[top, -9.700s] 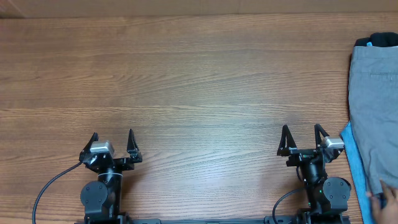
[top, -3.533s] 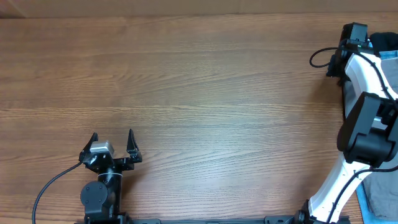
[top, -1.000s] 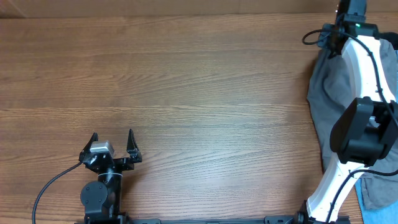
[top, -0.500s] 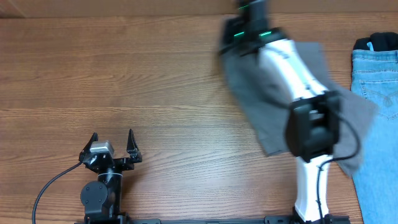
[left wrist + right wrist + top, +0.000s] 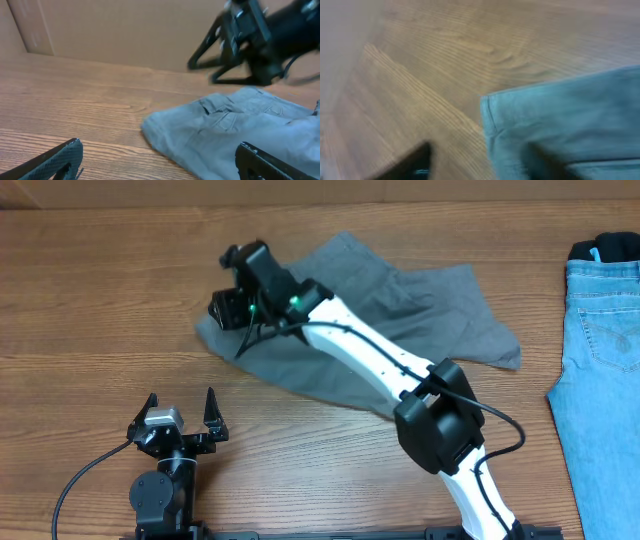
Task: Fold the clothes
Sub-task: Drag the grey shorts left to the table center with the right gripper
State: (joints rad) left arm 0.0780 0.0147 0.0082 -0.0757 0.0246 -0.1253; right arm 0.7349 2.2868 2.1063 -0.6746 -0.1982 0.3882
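Shorts spread on the surface, right pincer open over their left end

Grey shorts lie rumpled but mostly flat on the wooden surface, towards the far side and around its middle. Their left end makes a blunt corner. The left wrist view shows a stitched pocket flap near that end.

The right arm reaches diagonally across the shorts from the near right, with a small green light glowing near its wrist. The right pincer is over the left end of the shorts. Its fingers stand well apart, and the left wrist view shows nothing clamped between them. The right wrist view is blurred, but it gives the hemmed corner of the cloth lying on the wood between two dark fingers.

The left pincer sits at the near left, well apart from the shorts, fingers spread wide and empty.

Light blue denim jeans lie along the right edge, apart from the shorts. A black item touches their far end.
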